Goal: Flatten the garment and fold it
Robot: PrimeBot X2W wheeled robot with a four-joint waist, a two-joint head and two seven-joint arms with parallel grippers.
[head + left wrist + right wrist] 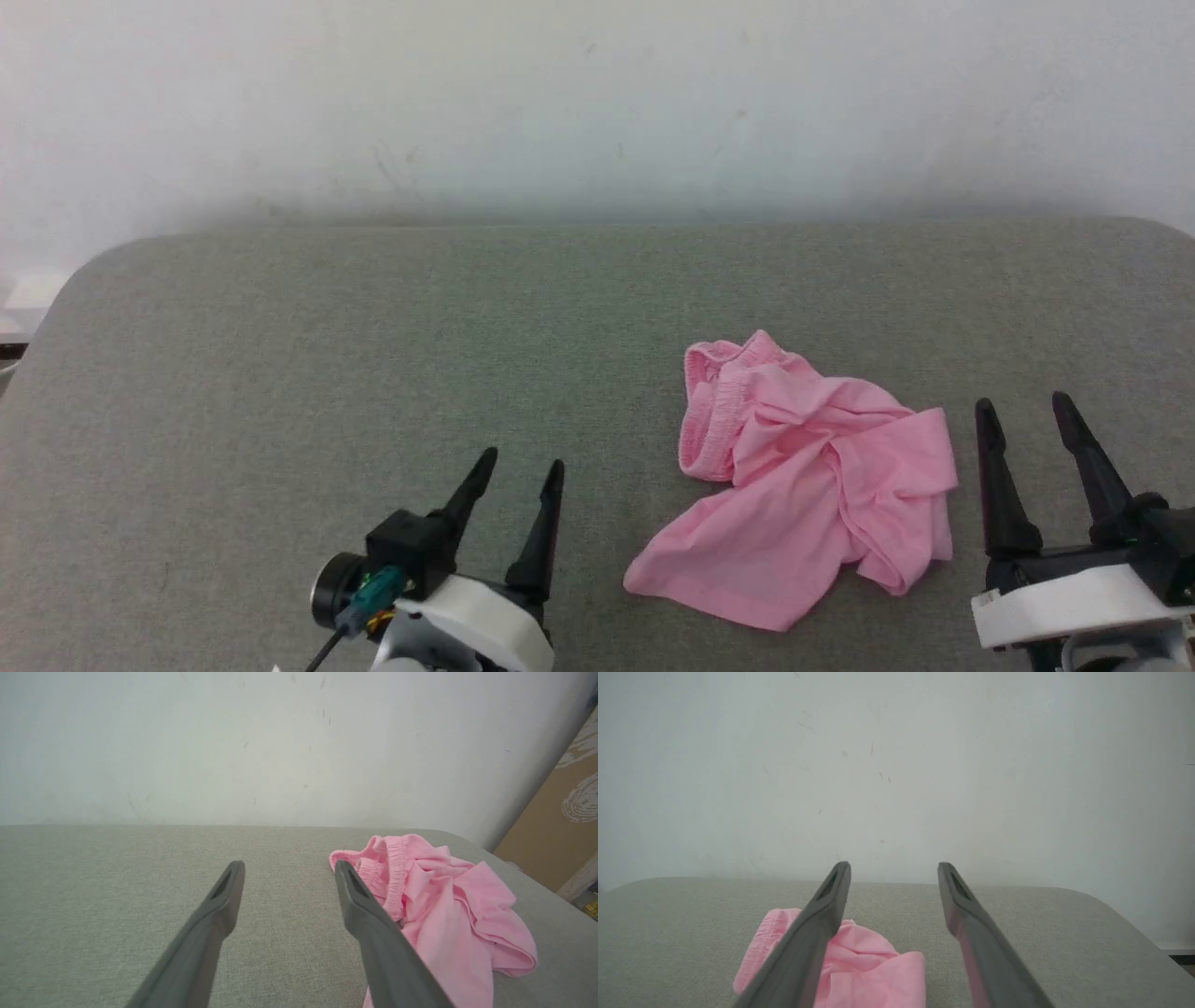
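Flanking crumpled garment (812, 476) on grey table (280, 373): left gripper (524, 458), right gripper (1021, 400), fingers (541, 532) apart, empty; possibly cardboard (556, 830) beyond.

Looks like a bare test room or lab corner rather than a home: grey cloth-covered table (280, 373) with rounded corners, a scuffed plain white wall (597, 93) behind it, cardboard (551, 835) off to one side.
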